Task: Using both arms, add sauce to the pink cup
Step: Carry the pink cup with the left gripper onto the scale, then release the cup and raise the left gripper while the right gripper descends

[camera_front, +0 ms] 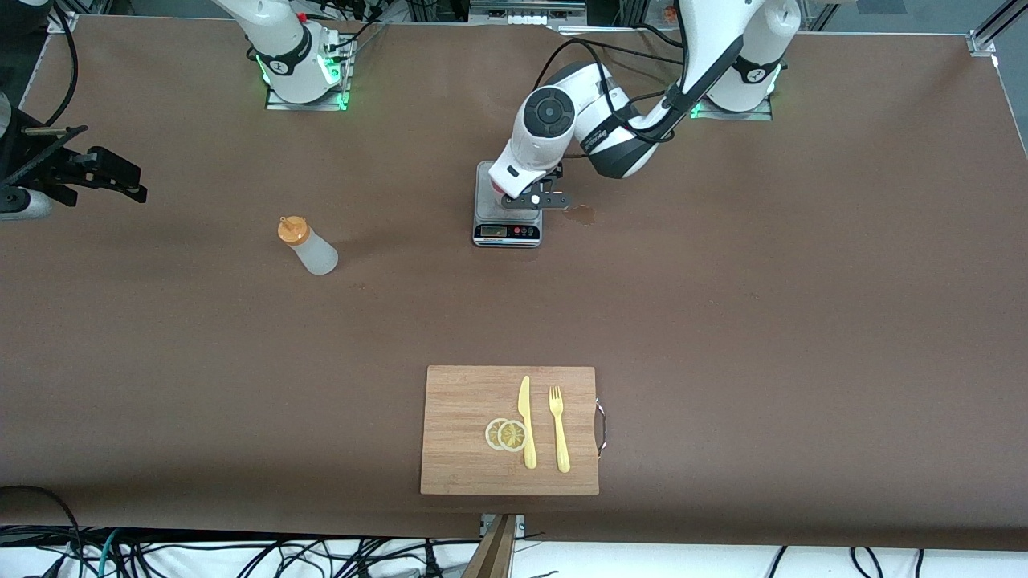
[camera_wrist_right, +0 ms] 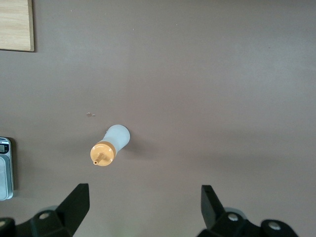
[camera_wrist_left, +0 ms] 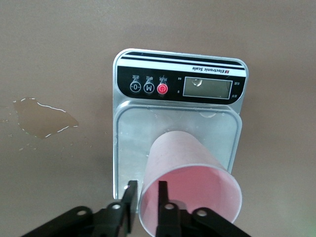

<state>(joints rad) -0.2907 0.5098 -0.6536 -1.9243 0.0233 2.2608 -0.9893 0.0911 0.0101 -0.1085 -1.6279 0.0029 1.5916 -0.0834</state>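
Sauce bottle (camera_front: 307,246) stands on the bench (camera_front: 723,305), centre-left of the front view. Pink cup (camera_wrist_left: 190,185) sits on the scale (camera_wrist_left: 180,84), its wall between the left tool's (camera_wrist_left: 145,197) slightly parted fingers. Right tool (camera_wrist_right: 143,202), spread wide, hangs over the bottle. Next: grasp the bottle.

My arms (camera_front: 554,120) are glossy white with dark grey joint caps, black cables, black grippers (camera_front: 536,198) and green-lit bases (camera_front: 305,88)
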